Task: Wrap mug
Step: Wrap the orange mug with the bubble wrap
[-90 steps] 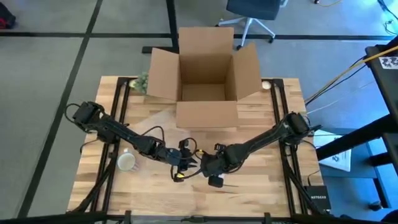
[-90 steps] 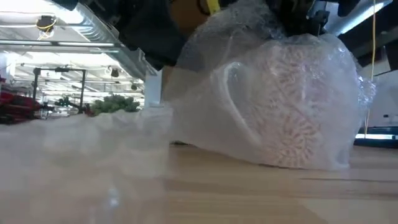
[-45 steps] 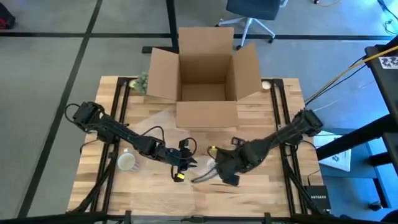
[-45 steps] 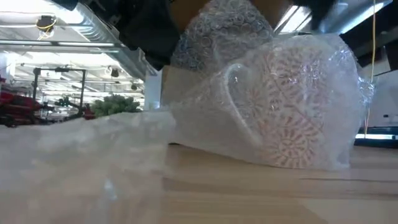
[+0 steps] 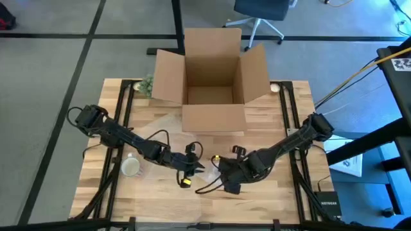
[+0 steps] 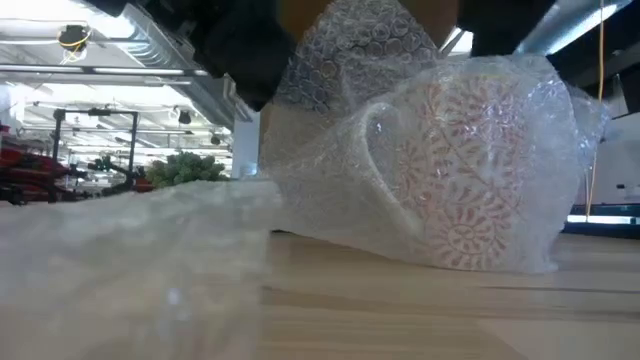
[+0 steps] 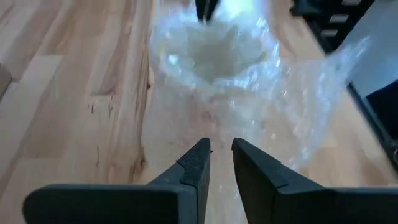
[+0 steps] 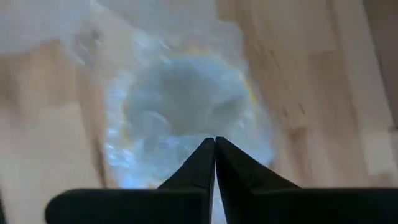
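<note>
A white mug with a red pattern (image 6: pixel 470 170) lies wrapped in clear bubble wrap (image 6: pixel 340 60) on the wooden table (image 5: pixel 270 192), between my two grippers. Its mouth (image 7: pixel 214 50) faces the right wrist camera. More wrap (image 6: pixel 130 240) spreads over the table in front of it. My left gripper (image 5: pixel 194 167) (image 7: pixel 221 148) sits at the mug's left with its fingers nearly together over the wrap. My right gripper (image 5: pixel 219 172) (image 8: pixel 214 142) is shut just right of the mug, pointing at the wrapped mug mouth (image 8: pixel 180 99). A second plain mug (image 5: pixel 131 167) stands at the left. My left gripper comes in low from the table's left. Whether it has any wrap between its fingertips, one layer or several, I cannot tell. The wrap lies below the fingers and around the mug, which rests on the table. Whether my right gripper touches the wrap, I cannot tell.
An open cardboard box (image 5: pixel 212 77) stands at the far middle of the table. A small green thing (image 5: pixel 147 83) lies by the box's left flap. Bare wood lies along the near edge and at the right.
My right gripper has left the top of the wrapped mug, gone toward the table's right and near edge, then come a little way back. A flap of bubble wrap now stands up above the mug. The mug has stayed where it was.
</note>
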Action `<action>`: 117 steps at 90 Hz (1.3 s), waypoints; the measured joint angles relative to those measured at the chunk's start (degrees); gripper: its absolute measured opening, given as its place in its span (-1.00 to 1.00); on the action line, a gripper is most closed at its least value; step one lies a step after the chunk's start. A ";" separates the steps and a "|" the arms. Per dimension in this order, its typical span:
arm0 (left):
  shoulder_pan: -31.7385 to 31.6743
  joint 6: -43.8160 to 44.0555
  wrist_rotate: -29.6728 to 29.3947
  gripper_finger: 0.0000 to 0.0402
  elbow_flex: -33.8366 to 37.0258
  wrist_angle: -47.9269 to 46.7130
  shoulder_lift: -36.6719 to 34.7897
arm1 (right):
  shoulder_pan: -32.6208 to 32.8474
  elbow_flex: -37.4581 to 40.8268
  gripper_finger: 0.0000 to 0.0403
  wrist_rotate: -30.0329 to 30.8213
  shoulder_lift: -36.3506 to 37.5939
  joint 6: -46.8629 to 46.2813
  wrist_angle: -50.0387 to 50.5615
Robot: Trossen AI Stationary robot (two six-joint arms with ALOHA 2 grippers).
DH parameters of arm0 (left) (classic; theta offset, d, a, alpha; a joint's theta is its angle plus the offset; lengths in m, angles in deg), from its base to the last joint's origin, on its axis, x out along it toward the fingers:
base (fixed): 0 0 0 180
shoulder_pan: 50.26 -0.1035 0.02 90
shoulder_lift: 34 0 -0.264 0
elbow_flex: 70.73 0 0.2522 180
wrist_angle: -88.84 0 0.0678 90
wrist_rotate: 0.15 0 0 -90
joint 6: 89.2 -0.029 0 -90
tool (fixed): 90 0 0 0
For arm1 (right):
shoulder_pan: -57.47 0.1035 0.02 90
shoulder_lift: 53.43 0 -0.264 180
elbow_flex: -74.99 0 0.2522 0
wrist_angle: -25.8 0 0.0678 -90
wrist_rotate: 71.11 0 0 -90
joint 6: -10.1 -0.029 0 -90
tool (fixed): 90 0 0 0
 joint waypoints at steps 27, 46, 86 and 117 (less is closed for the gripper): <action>0.00 -0.15 0.13 -0.74 0.00 0.40 0.00 | -3.73 5.51 -1.00 -7.07 -6.03 2.69 -9.24; 0.01 -0.22 0.13 -0.74 0.00 0.84 0.00 | -5.41 5.11 -1.00 -10.58 -7.69 5.11 -11.87; 0.09 -0.26 0.11 -0.73 0.00 0.69 0.00 | -0.70 -5.34 -1.00 -10.57 2.25 3.78 2.20; 0.11 -0.22 0.11 -0.73 0.00 0.30 0.00 | 3.97 11.36 -1.00 -0.47 6.33 -9.19 11.98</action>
